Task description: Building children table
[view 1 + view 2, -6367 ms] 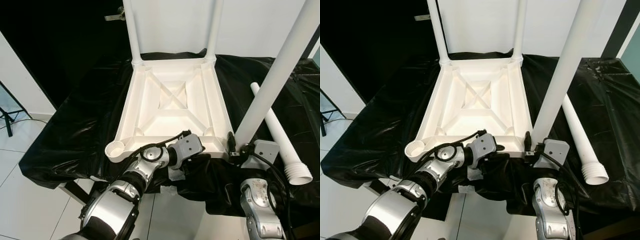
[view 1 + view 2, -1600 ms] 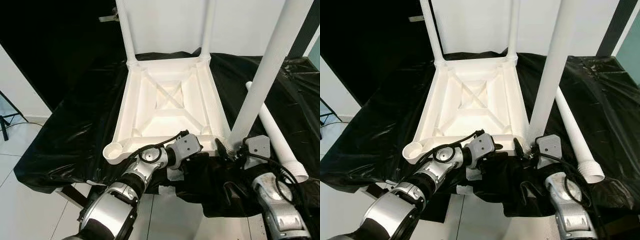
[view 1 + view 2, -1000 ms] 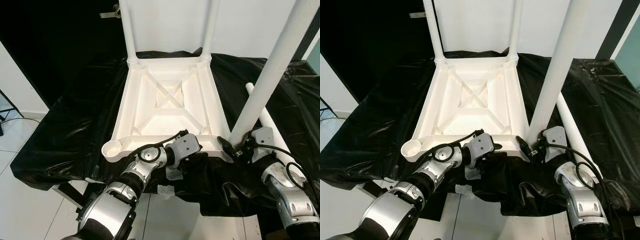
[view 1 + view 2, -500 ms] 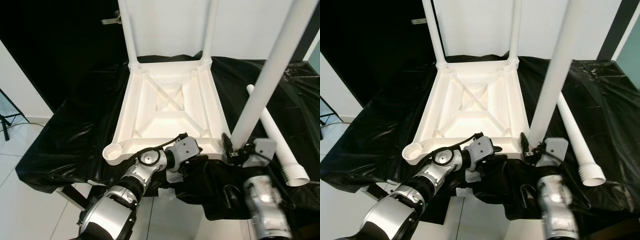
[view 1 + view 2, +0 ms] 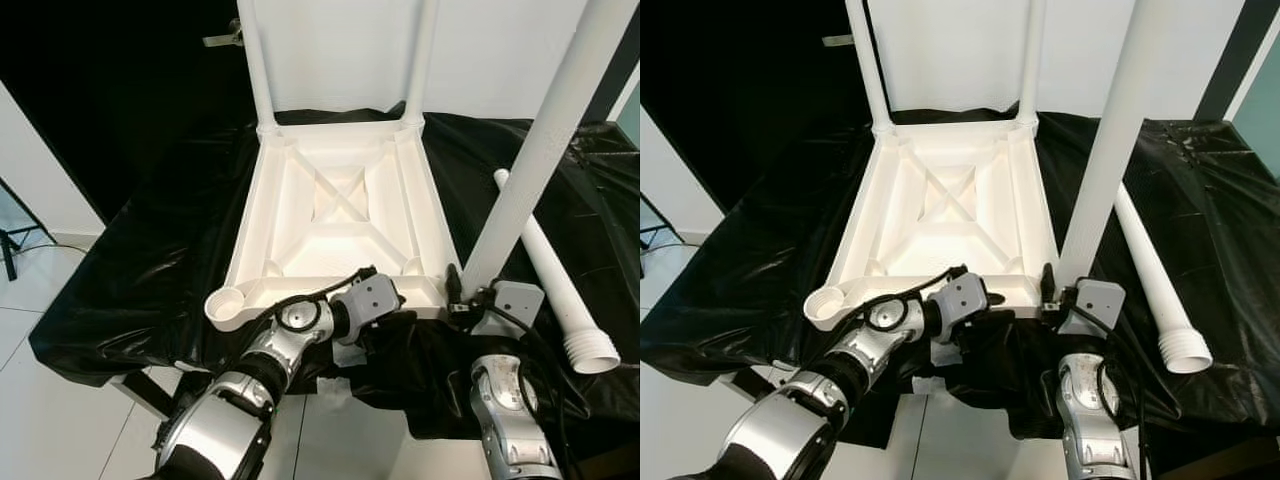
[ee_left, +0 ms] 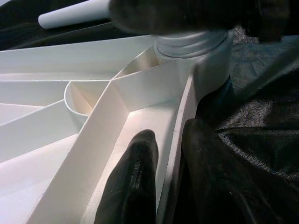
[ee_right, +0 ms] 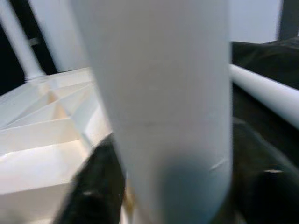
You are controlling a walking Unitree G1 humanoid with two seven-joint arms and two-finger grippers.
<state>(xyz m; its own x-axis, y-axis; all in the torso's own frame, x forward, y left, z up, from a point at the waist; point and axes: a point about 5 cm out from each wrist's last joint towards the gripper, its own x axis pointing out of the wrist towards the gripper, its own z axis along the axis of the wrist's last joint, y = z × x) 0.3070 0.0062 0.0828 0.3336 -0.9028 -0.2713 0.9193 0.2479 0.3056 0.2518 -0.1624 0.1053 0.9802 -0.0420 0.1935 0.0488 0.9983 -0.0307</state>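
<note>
Table leg [image 5: 530,160], a long white tube, rises from lower centre-right to the frame's upper right, its foot at the near right corner socket of the upturned white tabletop [image 5: 335,215]. Right gripper [image 5: 462,298] is clamped around that foot. Left gripper [image 6: 168,182] pinches the tabletop's near rim between its fingers. A spare leg [image 5: 555,275] lies at right on black sheeting [image 5: 150,270]. Two fitted legs stand at the far corners.

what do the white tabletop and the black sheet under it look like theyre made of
Tabletop: apparently moulded plastic, smooth and matte white, judging by its thin crossed ribs and round leg sockets. Black sheet: probably thin plastic film, glossy and crinkled, with sharp highlights.
</note>
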